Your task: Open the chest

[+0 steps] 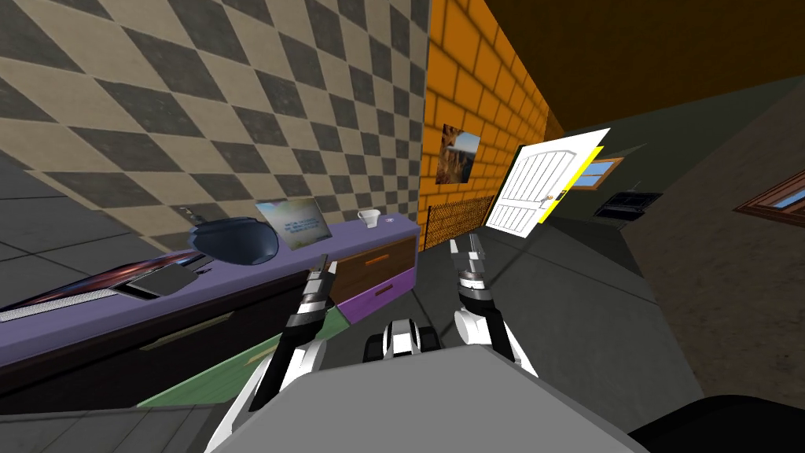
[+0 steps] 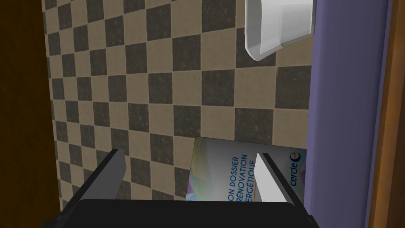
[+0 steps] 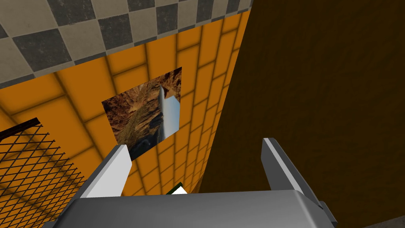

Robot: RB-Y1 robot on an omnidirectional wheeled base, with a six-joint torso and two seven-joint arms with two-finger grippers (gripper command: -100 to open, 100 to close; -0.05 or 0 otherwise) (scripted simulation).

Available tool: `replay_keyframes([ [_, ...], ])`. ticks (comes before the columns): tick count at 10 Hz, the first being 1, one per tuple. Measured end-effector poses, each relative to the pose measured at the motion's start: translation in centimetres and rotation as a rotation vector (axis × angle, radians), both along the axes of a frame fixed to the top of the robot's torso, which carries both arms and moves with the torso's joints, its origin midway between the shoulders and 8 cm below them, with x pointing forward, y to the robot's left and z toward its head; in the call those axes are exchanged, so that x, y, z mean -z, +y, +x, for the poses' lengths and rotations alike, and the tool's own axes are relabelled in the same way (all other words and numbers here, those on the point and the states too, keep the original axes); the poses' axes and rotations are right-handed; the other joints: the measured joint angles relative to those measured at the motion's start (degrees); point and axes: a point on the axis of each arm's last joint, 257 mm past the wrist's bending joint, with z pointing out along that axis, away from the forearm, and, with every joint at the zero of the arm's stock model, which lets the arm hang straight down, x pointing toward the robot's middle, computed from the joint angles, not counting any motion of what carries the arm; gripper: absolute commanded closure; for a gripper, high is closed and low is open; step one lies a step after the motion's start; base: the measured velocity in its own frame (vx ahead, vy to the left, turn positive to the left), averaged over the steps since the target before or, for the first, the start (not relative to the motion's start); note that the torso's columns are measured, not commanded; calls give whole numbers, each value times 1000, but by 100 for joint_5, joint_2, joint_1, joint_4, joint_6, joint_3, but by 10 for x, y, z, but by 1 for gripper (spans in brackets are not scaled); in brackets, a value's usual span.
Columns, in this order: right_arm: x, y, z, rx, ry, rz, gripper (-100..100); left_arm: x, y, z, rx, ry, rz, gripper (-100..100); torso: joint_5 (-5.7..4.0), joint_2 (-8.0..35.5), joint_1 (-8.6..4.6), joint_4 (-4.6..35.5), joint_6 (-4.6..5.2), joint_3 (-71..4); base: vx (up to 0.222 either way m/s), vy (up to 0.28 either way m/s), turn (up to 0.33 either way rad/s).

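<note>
Chest (image 1: 346, 233), flat purple top (image 1: 79, 318), brown drawer fronts (image 1: 383, 262)

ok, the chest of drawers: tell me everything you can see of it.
The chest stands along the checkered wall, with a purple top and mismatched fronts: brown drawer, purple drawer, dark drawer, green front, none clearly pulled out. A dark bowl, a leaflet and a white cup sit on top. The left pincer, open, hovers before the brown drawer.

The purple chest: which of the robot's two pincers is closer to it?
Left. The left pincer hangs close at the chest's front edge; the right pincer is apart from it, over the floor past the chest's end.
</note>
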Motion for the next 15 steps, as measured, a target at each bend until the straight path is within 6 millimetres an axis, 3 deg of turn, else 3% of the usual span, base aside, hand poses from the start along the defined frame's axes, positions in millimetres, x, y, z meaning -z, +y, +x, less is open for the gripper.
replay_keyframes([
  [9, 0, 0, 0, 0, 0, 0, 0, 67, 26, 18, -42, 106, -24, -100, 0, 3, -1, 1, 0, 2, 51, -64, 34],
  [15, 0, 0, 0, 0, 0, 0, 0, 105, 41, 20, -73, 165, -52, -100, 0, 4, 2, 2, 0, 3, 43, -55, 29],
])
